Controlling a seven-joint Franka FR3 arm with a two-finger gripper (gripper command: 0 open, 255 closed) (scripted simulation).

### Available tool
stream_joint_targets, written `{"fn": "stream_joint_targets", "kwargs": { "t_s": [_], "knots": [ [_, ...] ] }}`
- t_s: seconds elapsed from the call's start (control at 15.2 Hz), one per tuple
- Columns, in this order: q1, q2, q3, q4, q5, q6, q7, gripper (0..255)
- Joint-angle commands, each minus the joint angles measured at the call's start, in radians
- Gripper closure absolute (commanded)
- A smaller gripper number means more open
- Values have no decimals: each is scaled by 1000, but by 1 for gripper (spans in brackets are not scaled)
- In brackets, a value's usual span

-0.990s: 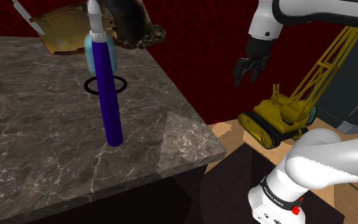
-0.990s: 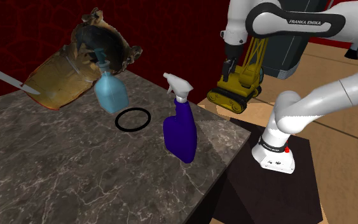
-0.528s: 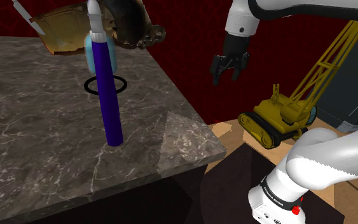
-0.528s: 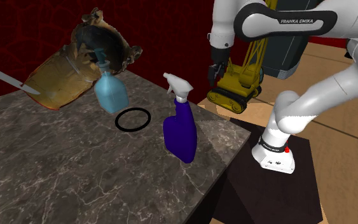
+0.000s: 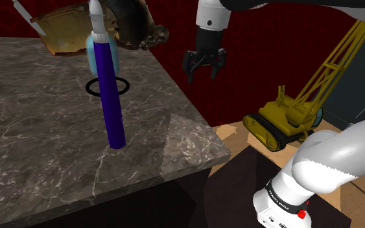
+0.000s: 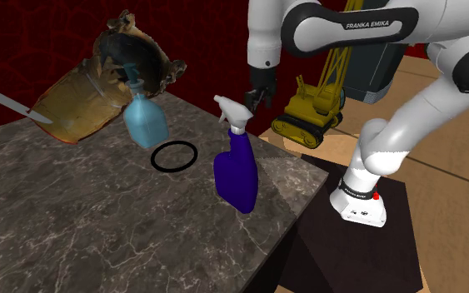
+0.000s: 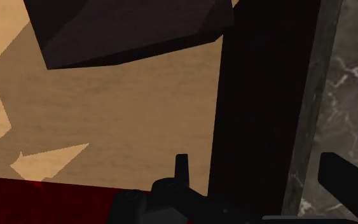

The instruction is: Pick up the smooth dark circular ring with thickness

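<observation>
While the arm reaches out high over the table's right edge, your gripper (image 5: 202, 69) hangs in the air with its fingers pointing down. Fingers (image 7: 181, 169) spread apart, nothing between them. Seen along the hand, they straddle the table's dark side and the rim of its grey marble top (image 7: 352, 89), with tan wood floor (image 7: 114, 114) and the dark stand (image 7: 126, 32) beyond.

The ring (image 6: 174, 156) you are after is thin, black and round. It lies flat on the marble, well apart from the gripper. In the second exterior view it sits between two bottles:
- pale blue bottle (image 6: 146, 119), upright, just beside the ring on its far left;
- purple spray bottle (image 6: 237, 171), upright with a white trigger head, near the ring on its right but not touching it.

In the shoulder view the purple bottle stands in front of the ring and cuts across it, so you see an arc of the ring on either side.

Other notes:
- crumpled brown bag-like thing (image 6: 99, 79) lies on the far part of the table, behind the pale blue bottle;
- knife (image 6: 12, 101) rests at the far left, its blade against the brown thing;
- yellow toy crane (image 5: 290, 116) stands on the floor to the right, off the table, beyond the stand.
</observation>
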Motion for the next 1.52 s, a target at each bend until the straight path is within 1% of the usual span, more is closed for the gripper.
{"fn": "stream_joint_targets", "kwargs": {
  "t_s": [0.0,0.33,0.66,0.86,1.06,1.12,1.45],
  "knots": [
    [3,64,38,54,0,13,57,0],
    [14,242,122,232,-35,12,194,0],
    [48,450,193,456,-114,-19,337,0],
    [94,592,222,622,-181,-60,421,0],
    [167,752,235,831,-260,-125,493,0],
    [184,782,233,874,-273,-140,504,0],
    [165,752,230,763,-258,-57,502,0]
  ]
}}
